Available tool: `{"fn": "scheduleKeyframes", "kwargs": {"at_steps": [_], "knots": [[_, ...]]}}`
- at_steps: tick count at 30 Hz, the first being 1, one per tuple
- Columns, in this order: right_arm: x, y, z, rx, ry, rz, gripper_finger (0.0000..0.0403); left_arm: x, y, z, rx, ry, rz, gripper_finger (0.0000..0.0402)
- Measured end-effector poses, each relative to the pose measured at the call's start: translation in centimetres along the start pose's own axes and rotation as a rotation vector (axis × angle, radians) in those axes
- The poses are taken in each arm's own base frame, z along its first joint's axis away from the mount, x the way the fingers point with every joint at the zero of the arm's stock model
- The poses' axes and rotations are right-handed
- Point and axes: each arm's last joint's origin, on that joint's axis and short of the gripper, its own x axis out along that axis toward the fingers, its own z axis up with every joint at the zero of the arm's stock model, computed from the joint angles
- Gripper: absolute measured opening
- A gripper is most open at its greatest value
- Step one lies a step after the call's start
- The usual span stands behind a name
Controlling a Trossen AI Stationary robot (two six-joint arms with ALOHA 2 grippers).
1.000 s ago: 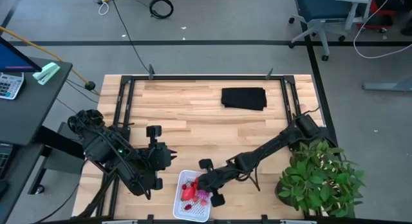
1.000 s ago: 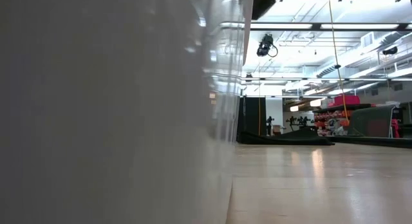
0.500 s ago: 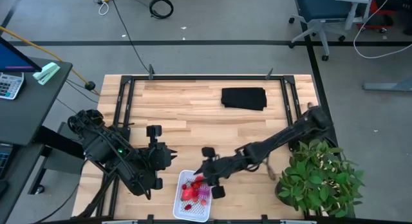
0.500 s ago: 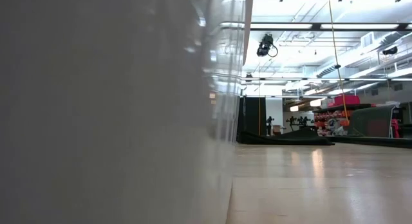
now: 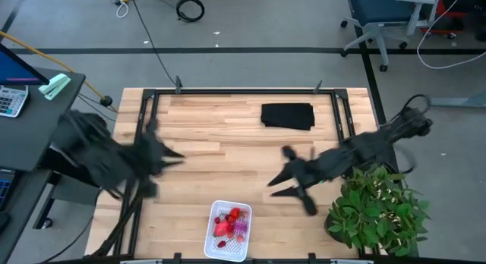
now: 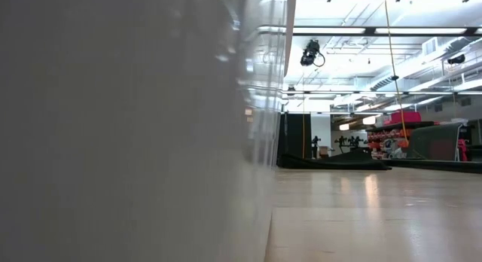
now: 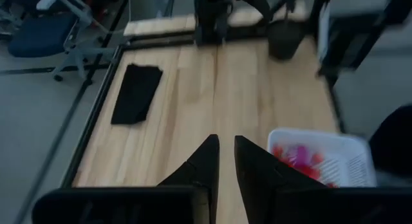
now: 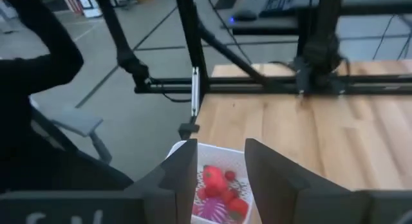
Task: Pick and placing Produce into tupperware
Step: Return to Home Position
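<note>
The white tupperware (image 5: 228, 253) stands near the table's near edge, left of the middle. In it lie several red produce pieces (image 5: 226, 221) and a spiky purple one (image 5: 240, 233). My right gripper (image 5: 277, 187) is open and empty, above the table to the right of the tupperware and farther back. Its wrist view (image 8: 221, 153) shows the filled tupperware (image 8: 215, 154) beyond its fingers. My left gripper (image 5: 171, 156) is shut and empty at the table's left side. Its wrist view (image 7: 225, 147) shows the tupperware (image 7: 351, 165) off to one side.
A flat black cloth (image 5: 287, 116) lies at the far middle of the table. A green leafy potted plant (image 5: 377, 211) stands at the near right corner, close to my right arm. A black frame (image 5: 144, 120) runs along the table's sides. A white wall (image 6: 135, 126) fills most of the low view.
My right gripper has drawn back from over the tupperware, going up and toward the table's right and far side, empty. My left arm has swung away from the tupperware toward the table's left and far side. The produce has stayed in the tupperware.
</note>
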Motion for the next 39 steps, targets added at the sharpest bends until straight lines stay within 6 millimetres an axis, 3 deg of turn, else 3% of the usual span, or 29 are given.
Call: {"fn": "scheduleKeyframes", "kwargs": {"at_steps": [3, 6, 11, 14, 19, 25, 31, 35, 39], "knots": [[-3.4, 0.0, 0.6, -0.009, -0.022, -0.011, 0.0137, -3.6, 3.4, -0.6, -0.105, -0.076, -0.045, 0.0056], [-5.4, 0.2, 0.4, -0.046, -0.018, -0.061, 0.0139, -6.4, 6.3, -1.8, -0.161, -0.135, -0.089, 0.0052], [-6.2, 0.8, -0.6, -0.194, 0.075, -0.053, 0.0138, -7.3, 8.9, -4.5, -0.201, -0.149, -0.037, 0.0049], [-6.3, 1.3, -0.8, -0.221, 0.086, 0.0, 0.0138, -6.3, 9.4, -6.8, -0.249, -0.144, 0.08, 0.0054], [-7.3, 1.2, -0.5, -0.23, 0.084, 0.094, 0.0137, -2.8, 8.6, -11.6, -0.324, -0.099, 0.172, 0.006], [-11.5, -1.0, 0.8, -0.147, -0.026, 0.044, 0.0137, 0.2, 7.9, -15.8, -0.411, -0.147, 0.139, 0.006], [-16.3, -3.0, 1.6, -0.062, -0.181, -0.047, 0.0137, 2.9, 6.2, -17.6, -0.408, -0.276, 0.057, 0.0052], [-16.8, -3.4, 0.3, -0.086, -0.204, -0.046, 0.0137, 4.4, 5.4, -18.9, -0.36, -0.343, 0.033, 0.0052], [-15.4, -4.3, -3.4, -0.084, -0.195, -0.049, 0.0137, 5.2, 5.5, -20.6, -0.371, -0.36, 0.025, 0.0057]]}}
